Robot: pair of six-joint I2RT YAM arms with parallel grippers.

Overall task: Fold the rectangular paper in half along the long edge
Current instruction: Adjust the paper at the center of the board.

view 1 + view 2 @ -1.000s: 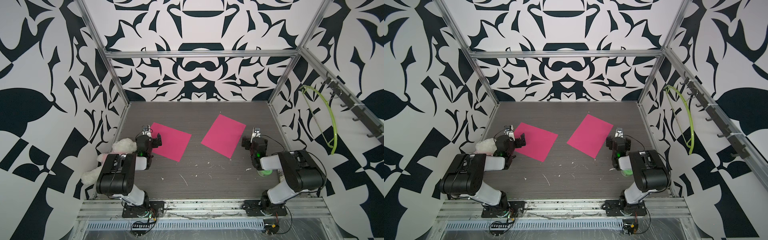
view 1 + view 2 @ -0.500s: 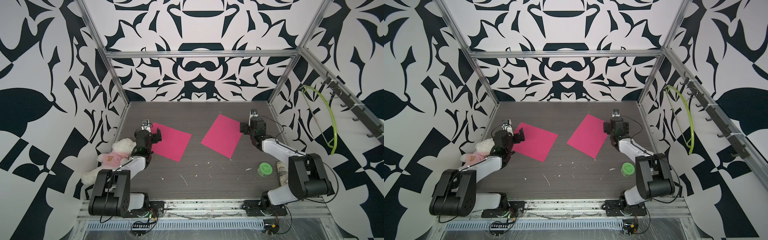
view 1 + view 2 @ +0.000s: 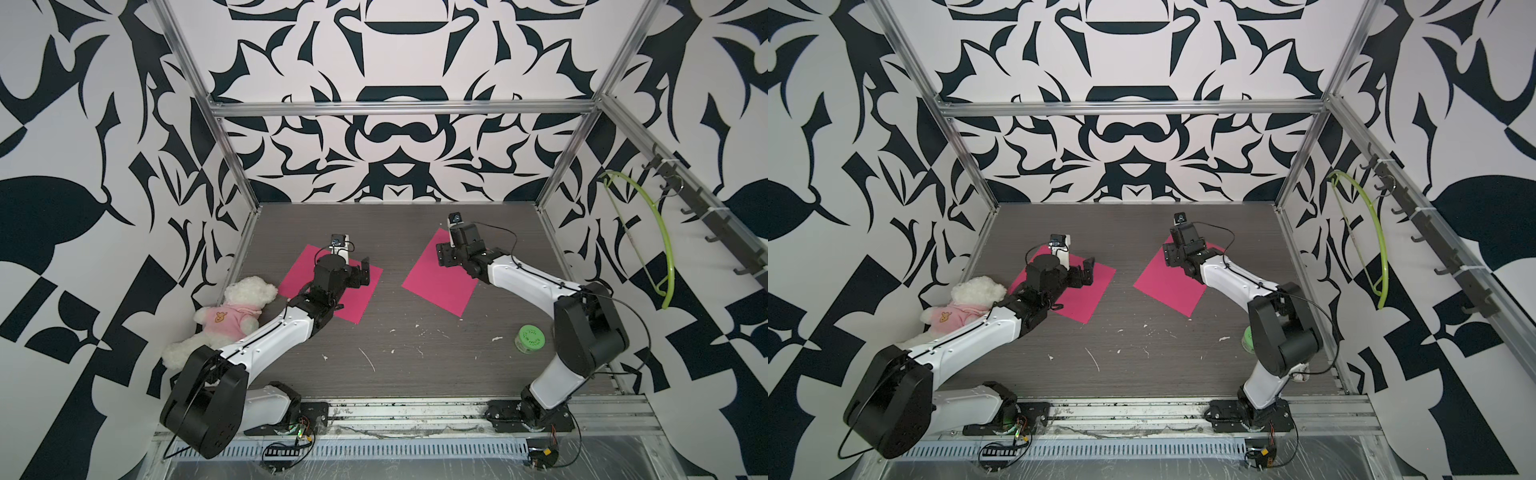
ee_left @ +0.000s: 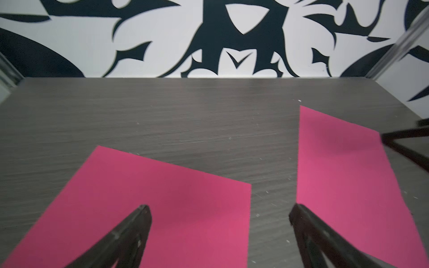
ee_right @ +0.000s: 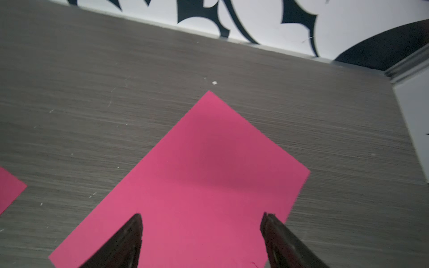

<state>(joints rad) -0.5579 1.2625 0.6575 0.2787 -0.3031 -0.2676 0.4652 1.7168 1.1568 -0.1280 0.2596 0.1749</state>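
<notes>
Two flat pink rectangular papers lie on the dark table. The left paper [image 3: 357, 299] [image 3: 1092, 291] lies under my left gripper [image 3: 365, 272] [image 4: 219, 210], which hovers open over the paper's right edge; one finger [image 4: 139, 222] is over the paper [image 4: 162, 197], the other over bare table. The right paper [image 3: 436, 282] [image 3: 1167, 286] lies under my right gripper [image 3: 441, 255] [image 5: 202, 218]. That gripper is open above the paper's [image 5: 209, 162] far half, with nothing between its jaws. Neither sheet shows a crease.
A white teddy bear in a pink shirt [image 3: 232, 307] lies at the left wall beside the left arm. A green round tub [image 3: 532, 338] stands near the right arm's elbow. White scraps [image 3: 368, 359] dot the front of the table. A green hanger [image 3: 660, 232] hangs on the right wall.
Both arms have stretched forward from their tucked poses near the front edge to above the two papers. The right jaws have narrowed slightly.
</notes>
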